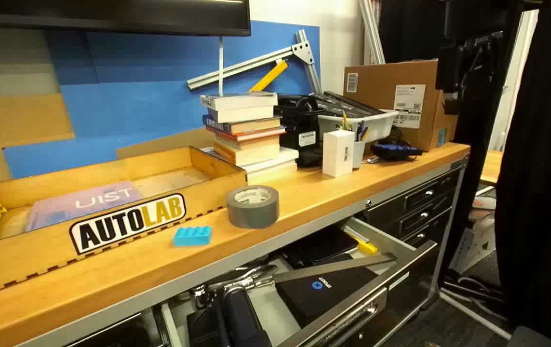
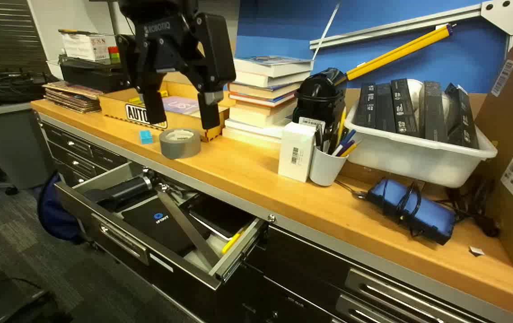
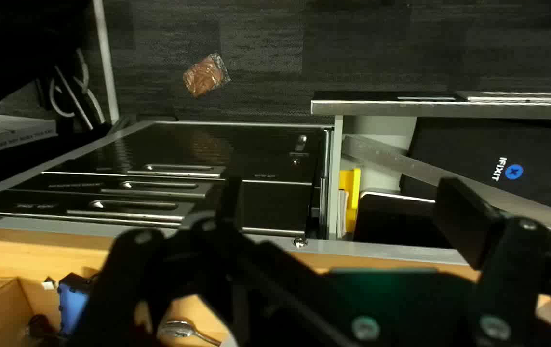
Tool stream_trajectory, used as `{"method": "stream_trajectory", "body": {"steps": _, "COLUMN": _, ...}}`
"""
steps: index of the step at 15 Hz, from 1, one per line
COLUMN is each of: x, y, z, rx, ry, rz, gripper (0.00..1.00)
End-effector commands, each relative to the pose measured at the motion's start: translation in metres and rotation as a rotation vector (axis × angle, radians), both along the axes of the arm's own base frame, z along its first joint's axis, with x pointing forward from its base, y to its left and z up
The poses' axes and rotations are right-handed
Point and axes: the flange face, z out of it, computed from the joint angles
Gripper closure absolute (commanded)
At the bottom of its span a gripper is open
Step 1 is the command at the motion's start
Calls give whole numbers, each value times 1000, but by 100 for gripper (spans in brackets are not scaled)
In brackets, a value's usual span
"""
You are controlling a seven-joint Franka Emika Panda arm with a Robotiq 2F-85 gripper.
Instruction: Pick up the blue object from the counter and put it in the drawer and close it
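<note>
The blue object (image 1: 192, 236) is a small cyan studded brick on the wooden counter (image 1: 299, 195), near its front edge and beside the grey tape roll. It also shows in an exterior view (image 2: 146, 137) and is out of the wrist view. The drawer (image 2: 202, 272) is pulled out, with its front also in an exterior view (image 1: 403, 274) and the wrist view (image 3: 400, 109). My gripper (image 2: 181, 112) is open and empty, fingers pointing down, raised above the counter. In the wrist view its fingers (image 3: 342, 197) are wide apart with the drawer's corner seen between and beyond them.
The tape roll (image 1: 253, 207) stands beside the blue object. Behind are the AUTOLAB wooden tray (image 1: 39, 260), a book stack (image 1: 246, 132), a white box (image 1: 338, 153) and a pen cup (image 2: 328, 168). The drawer holds a ruler (image 2: 189, 229), a black IFIXIT case (image 2: 148, 222) and other tools.
</note>
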Motion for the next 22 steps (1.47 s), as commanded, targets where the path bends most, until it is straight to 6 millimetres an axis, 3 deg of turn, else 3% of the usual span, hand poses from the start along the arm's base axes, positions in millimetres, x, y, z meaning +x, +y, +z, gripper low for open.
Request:
{"method": "stream_trajectory", "body": {"steps": 1, "x": 0, "y": 0, "z": 3, "rx": -1, "ry": -3, "rz": 0, "gripper": 0}}
{"method": "stream_trajectory", "body": {"steps": 5, "x": 0, "y": 0, "z": 9, "rx": -4, "ry": -16, "rz": -1, "gripper": 0}}
{"method": "stream_trajectory", "body": {"steps": 7, "x": 27, "y": 27, "z": 6, "rx": -43, "ry": -11, "rz": -18, "gripper": 0}}
{"method": "stream_trajectory", "body": {"steps": 13, "x": 107, "y": 171, "z": -26, "rx": -84, "ry": 17, "rz": 154, "gripper": 0}}
{"method": "stream_trajectory", "body": {"steps": 17, "x": 148, "y": 253, "z": -52, "rx": -38, "ry": 35, "rz": 312, "gripper": 0}}
{"method": "stream_trajectory", "body": {"steps": 19, "x": 163, "y": 285, "z": -65, "rx": 15, "ry": 19, "rz": 374, "gripper": 0}}
{"method": "stream_trajectory", "body": {"steps": 22, "x": 186, "y": 317, "z": -85, "rx": 117, "ry": 1, "rz": 437, "gripper": 0}}
